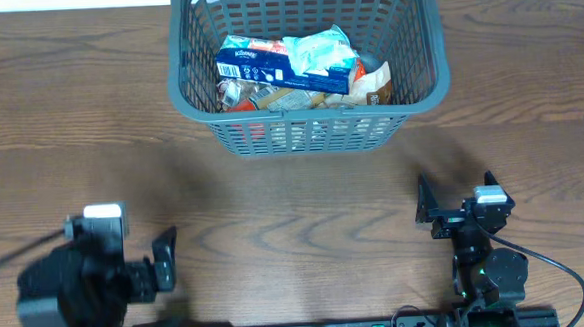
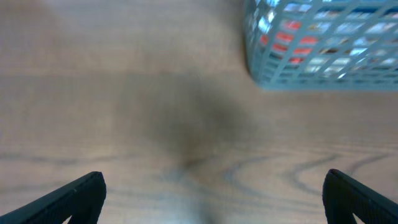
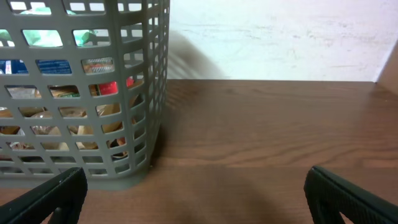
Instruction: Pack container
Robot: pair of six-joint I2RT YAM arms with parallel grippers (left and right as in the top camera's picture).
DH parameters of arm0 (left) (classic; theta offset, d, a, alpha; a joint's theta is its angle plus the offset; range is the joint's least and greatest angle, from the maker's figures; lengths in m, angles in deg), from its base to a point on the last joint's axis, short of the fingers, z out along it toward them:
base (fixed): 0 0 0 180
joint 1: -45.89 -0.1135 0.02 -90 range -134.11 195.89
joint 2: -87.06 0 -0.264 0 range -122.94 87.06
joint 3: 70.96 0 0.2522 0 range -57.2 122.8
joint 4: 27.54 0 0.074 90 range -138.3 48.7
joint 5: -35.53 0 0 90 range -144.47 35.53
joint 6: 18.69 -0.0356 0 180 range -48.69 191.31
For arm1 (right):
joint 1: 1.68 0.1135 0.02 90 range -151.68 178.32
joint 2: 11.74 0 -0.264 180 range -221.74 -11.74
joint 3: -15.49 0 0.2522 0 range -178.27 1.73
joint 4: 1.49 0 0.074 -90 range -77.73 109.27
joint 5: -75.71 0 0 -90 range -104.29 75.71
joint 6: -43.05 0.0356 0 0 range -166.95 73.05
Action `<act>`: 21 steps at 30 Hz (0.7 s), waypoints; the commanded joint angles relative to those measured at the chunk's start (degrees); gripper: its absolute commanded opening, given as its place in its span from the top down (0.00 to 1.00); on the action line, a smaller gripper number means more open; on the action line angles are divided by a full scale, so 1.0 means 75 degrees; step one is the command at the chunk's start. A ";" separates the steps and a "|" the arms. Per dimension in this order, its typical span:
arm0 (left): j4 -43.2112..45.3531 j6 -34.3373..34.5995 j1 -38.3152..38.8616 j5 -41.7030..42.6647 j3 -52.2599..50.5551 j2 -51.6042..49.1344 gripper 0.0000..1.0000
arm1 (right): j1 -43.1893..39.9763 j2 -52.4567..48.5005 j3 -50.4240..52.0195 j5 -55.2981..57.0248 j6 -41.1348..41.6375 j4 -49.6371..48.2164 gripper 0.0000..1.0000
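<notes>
The large dark grey plastic basket with slotted lattice walls and rounded corners (image 1: 311,134) stands at the far middle of the brown wood-grain table (image 1: 295,213), its back rim running off the top edge of my overhead view. Inside it a blue-and-white tissue pack (image 1: 267,67) lies tilted on top of the load, touching a crinkled pale foil packet (image 1: 324,50), with brown and orange wrappers (image 1: 373,81) to their right; what lies deeper I cannot make out. From my right wrist camera the basket (image 3: 81,93) fills the left half, and its lattice wall stands between the lens and the contents, so that I see only patches of blue, a red label (image 3: 109,87) and tan packaging through the slots; behind the table rises a pale wall (image 3: 280,37). My left wrist camera, which is blurred, catches one lower corner of the basket (image 2: 323,43) at upper right. A stretch of tabletop separates the basket from both arms. The left gripper (image 2: 214,190) hangs high over the near-left wood with its jaws spread wide and holding nothing; the right gripper (image 3: 196,183), at near right, is likewise spread wide and holding nothing. A black cable (image 1: 568,274) loops from the right arm's base.
</notes>
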 commanded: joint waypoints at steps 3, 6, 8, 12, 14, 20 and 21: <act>0.1029 -0.0035 0.0332 -0.0058 -0.1157 0.1221 0.01 | -0.0076 0.0061 0.0044 0.0050 0.0105 0.0006 0.01; 0.1973 -0.0035 0.0408 -0.0058 -0.2046 0.1824 0.02 | -0.0076 0.0061 0.0044 0.0050 0.0105 0.0006 0.01; 0.2588 -0.0032 0.0417 -0.0058 -0.2669 0.2159 0.01 | -0.0076 0.0061 0.0044 0.0050 0.0105 0.0006 0.01; 0.4156 -0.0038 0.0417 -0.0061 -0.3818 0.2591 0.01 | -0.0076 0.0061 0.0044 0.0050 0.0105 0.0006 0.01; 0.5056 -0.0038 0.0417 -0.0061 -0.4299 0.2704 0.01 | -0.0076 0.0061 0.0044 0.0050 0.0105 0.0006 0.01; 0.7254 -0.0038 0.0420 -0.0061 -0.5429 0.2853 0.01 | -0.0076 0.0061 0.0044 0.0050 0.0105 0.0006 0.01; 0.7522 -0.0038 0.0420 -0.0061 -0.5598 0.2871 0.01 | -0.0076 0.0061 0.0044 0.0050 0.0105 0.0006 0.01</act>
